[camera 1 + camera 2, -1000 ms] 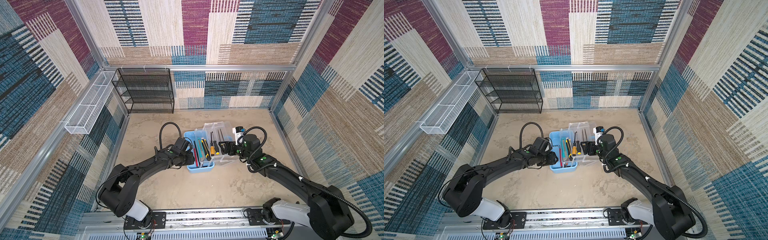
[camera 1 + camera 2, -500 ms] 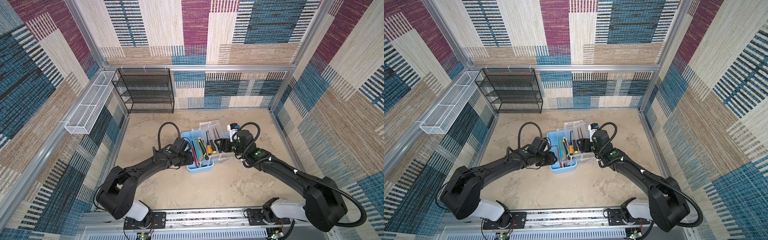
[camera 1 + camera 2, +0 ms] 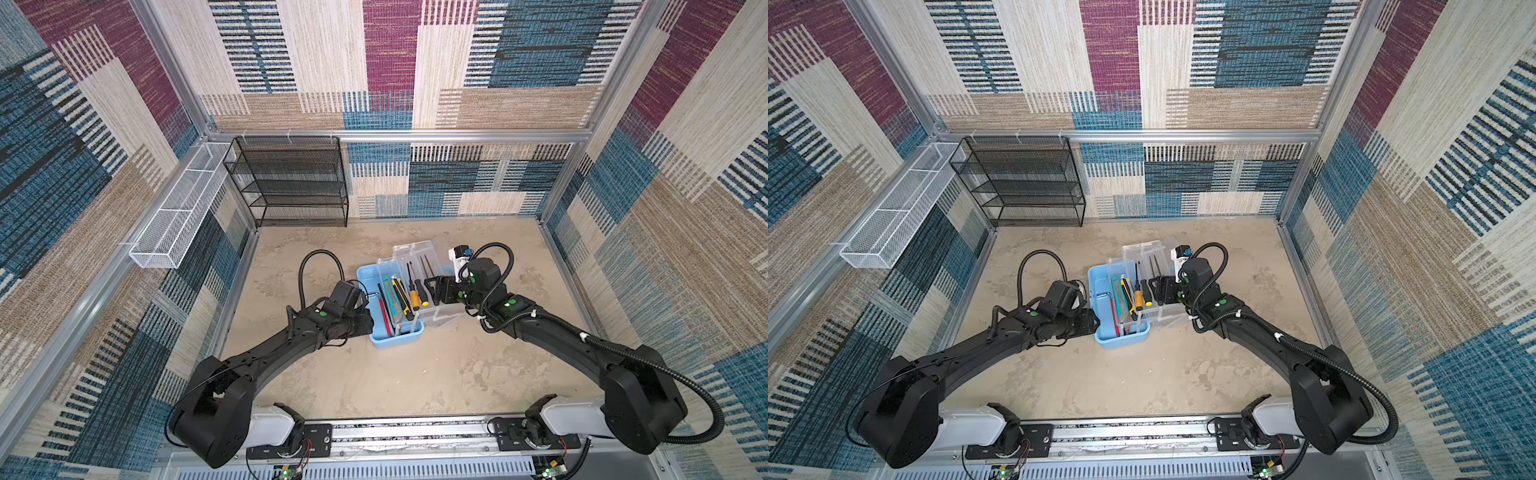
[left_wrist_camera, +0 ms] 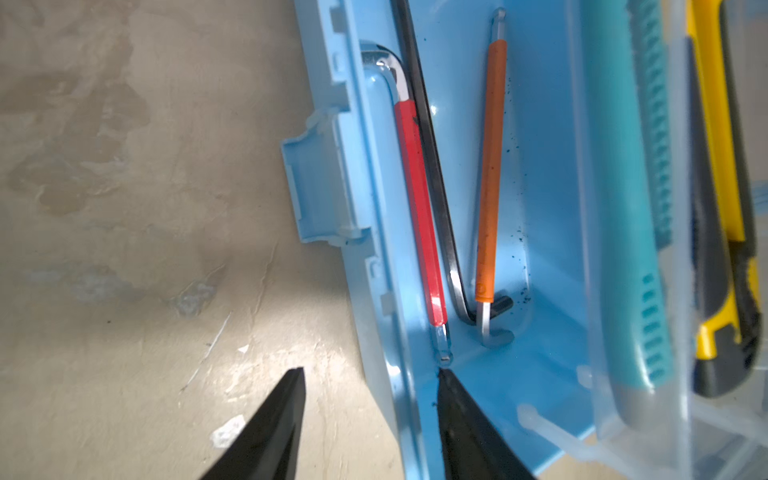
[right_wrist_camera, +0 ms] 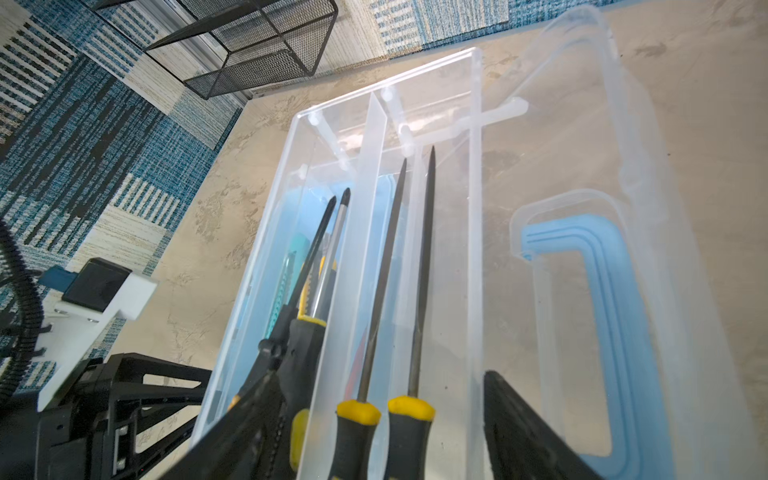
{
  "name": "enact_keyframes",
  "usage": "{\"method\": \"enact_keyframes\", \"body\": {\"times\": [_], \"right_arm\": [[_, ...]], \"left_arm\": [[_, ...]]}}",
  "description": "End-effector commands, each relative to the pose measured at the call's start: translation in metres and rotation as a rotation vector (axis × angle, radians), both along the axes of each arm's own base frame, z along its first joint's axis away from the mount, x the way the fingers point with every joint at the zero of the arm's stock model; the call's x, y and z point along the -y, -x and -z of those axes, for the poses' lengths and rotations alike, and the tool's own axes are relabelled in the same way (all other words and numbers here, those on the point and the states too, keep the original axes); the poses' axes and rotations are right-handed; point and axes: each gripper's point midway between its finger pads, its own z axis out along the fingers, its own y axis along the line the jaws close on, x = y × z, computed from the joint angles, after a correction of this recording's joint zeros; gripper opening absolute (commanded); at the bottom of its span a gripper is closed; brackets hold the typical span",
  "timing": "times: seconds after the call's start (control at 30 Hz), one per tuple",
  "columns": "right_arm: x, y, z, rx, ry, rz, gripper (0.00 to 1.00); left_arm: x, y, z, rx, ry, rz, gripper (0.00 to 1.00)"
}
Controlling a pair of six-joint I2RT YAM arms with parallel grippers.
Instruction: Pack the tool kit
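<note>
The right gripper point(image 5: 378, 374), jaws wide, seems to hold the clear tray point(image 5: 473, 208) over the blue box point(image 3: 397, 338), to set it in. The left gripper point(image 4: 370, 374), half open and holding nothing, stands around the box wall to steady it.

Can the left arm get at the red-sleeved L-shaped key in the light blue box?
Probably yes. The left gripper is open astride the light blue plastic box's wall, one finger inside, just short of the red-sleeved L-shaped hex key. The clear plastic tray covers only the far side.
</note>
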Motion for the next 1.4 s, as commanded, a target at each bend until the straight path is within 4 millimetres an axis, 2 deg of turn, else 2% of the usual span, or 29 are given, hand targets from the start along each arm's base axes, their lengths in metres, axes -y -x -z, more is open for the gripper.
{"method": "enact_keyframes", "body": {"times": [0.0,0.17,0.27,0.53,0.73,0.83,1.03,1.37], "right_arm": [[-0.013,-0.003,-0.02,0.056,-0.056,-0.042,0.77],[-0.013,-0.003,-0.02,0.057,-0.049,-0.038,0.77],[-0.012,-0.003,-0.02,0.058,-0.048,-0.036,0.77],[-0.014,-0.002,-0.019,0.057,-0.048,-0.036,0.77],[-0.015,-0.002,-0.019,0.057,-0.047,-0.036,0.77],[-0.016,-0.002,-0.018,0.057,-0.047,-0.039,0.77],[-0.017,-0.003,-0.019,0.06,-0.045,-0.038,0.77],[-0.014,-0.002,-0.02,0.067,-0.039,-0.028,0.77]], "left_arm": [[-0.013,0.001,-0.004,0.014,-0.044,-0.015,0.55],[-0.009,-0.014,-0.048,0.127,-0.015,-0.005,0.56],[0.008,-0.025,-0.074,0.186,0.055,0.036,0.57],[0.053,-0.053,-0.099,0.188,0.175,0.138,0.58],[0.077,-0.07,-0.115,0.21,0.219,0.172,0.58],[0.086,-0.076,-0.118,0.215,0.226,0.189,0.58],[0.102,-0.086,-0.109,0.186,0.218,0.209,0.58],[0.109,-0.093,-0.09,0.137,0.167,0.21,0.54]]}}
